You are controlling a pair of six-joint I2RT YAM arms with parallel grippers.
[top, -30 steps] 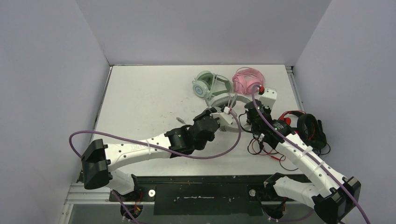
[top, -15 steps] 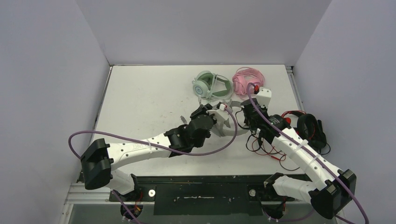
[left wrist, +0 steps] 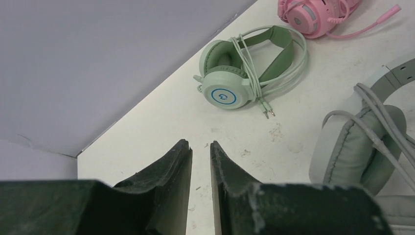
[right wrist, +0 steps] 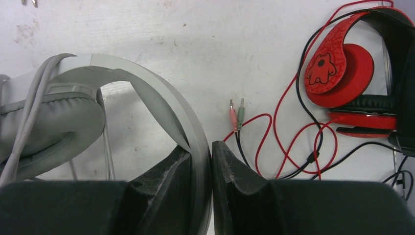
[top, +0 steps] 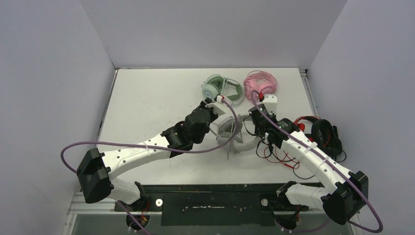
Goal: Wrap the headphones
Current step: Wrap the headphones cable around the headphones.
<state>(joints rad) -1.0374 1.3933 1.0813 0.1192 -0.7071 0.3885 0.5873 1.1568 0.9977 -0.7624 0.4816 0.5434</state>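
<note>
Since the earlier frame the left arm has swung toward the far side of the counter [top: 147, 107], and the pale grey headset [top: 226, 128] has shifted nearer the arm bases. It now sits mid-counter between both arms, its grey cable [left wrist: 377, 112] draped over one padded cup. The right claw [right wrist: 200, 147] is clamped on its headband, the band pinched between both fingers. The left claw [left wrist: 200, 144] shows only a narrow slit between its fingers and holds nothing; it points at the mint green headset [top: 222, 90], which lies at the far side with its cable looped around it. The pink headset [top: 259, 84] lies just beside the mint one. A red-and-black headset [top: 323, 134] with tangled red and black leads lies at the right edge.
</note>
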